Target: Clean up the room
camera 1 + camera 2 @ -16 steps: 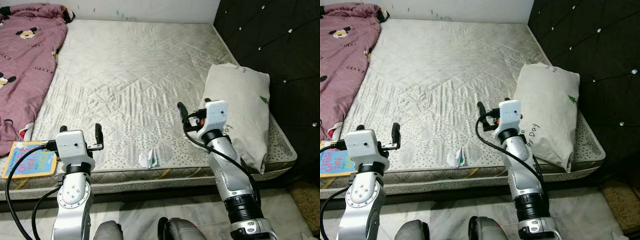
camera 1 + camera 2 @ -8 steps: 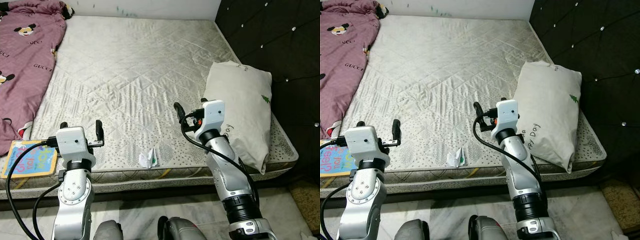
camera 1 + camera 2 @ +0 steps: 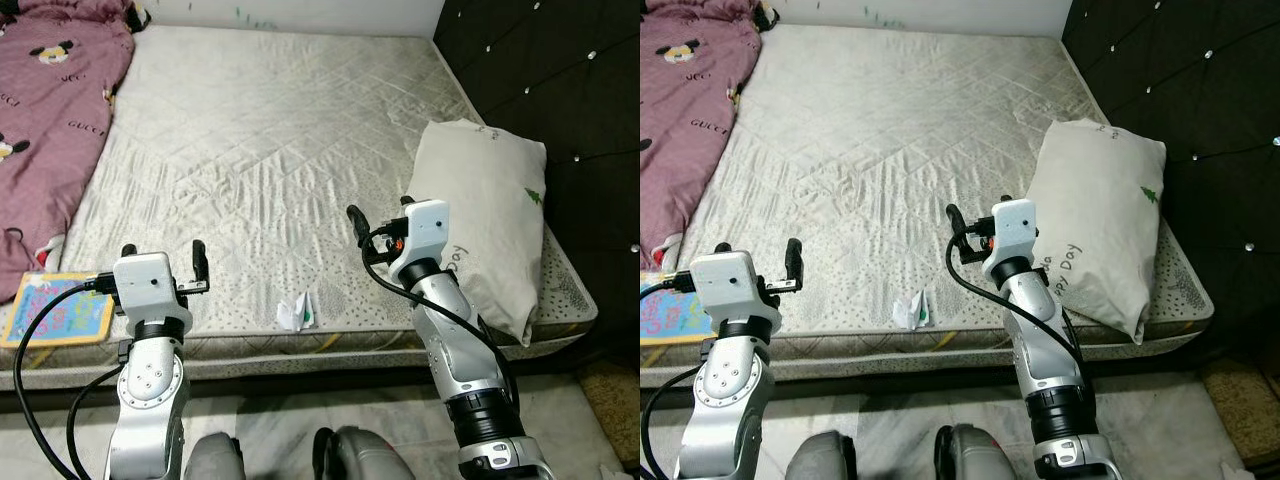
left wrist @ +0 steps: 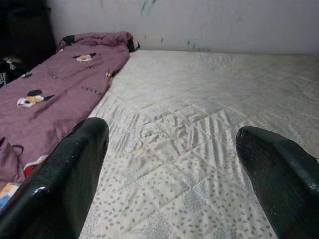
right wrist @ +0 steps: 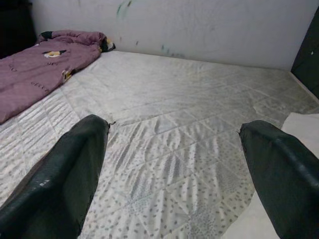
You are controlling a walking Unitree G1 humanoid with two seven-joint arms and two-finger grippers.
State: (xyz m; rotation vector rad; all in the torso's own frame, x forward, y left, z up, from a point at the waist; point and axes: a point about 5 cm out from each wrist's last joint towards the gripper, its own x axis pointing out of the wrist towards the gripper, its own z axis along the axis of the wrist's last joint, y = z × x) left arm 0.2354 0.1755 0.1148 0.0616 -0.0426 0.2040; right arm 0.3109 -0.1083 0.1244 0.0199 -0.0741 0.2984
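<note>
- Two tools noted, both spread and empty: the left tool (image 3: 160, 256) hangs over the near mattress (image 3: 270, 140) edge, the right tool (image 3: 380, 220) beside the pillow (image 3: 480, 225).
- Against the earlier frames, we find the whole view shifted slightly; we judge the camera moved, the items did not.
- The crumpled paper scrap (image 3: 298, 313) lies untouched at the near edge between the arms; the colourful book (image 3: 60, 307) sits at the left corner.
- Farther off, the purple blanket (image 3: 50, 110) lies unfolded. No tidying achieved yet, in our judgement.
</note>
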